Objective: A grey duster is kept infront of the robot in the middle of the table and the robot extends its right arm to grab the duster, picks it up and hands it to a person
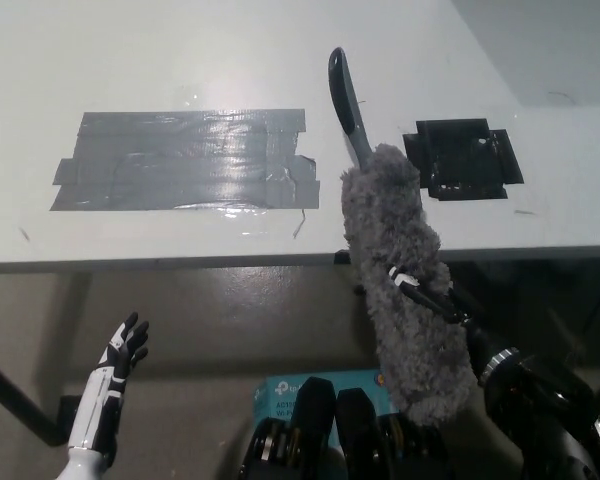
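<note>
White bench (180, 60) with grey tape (185, 160); right hand (435, 300) grips the duster (400, 280) by its fluff; keep it firm, handle leading; left hand (125, 345) rests open, near left.

duster (400, 270) over table (180, 50) edge | tape patch (185, 160) left | square patch (463, 158) right

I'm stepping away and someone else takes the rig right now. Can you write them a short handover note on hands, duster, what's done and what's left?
Right hand: shut on the fluffy head of the grey duster, held off the table; its dark handle points up over the tabletop.
Left hand: open, resting low at the lower left, below the table edge.
On the table: grey tape patch and black tape patch.
Done: duster grabbed and lifted.
Left: hand it to a person; none is in view yet.
</note>
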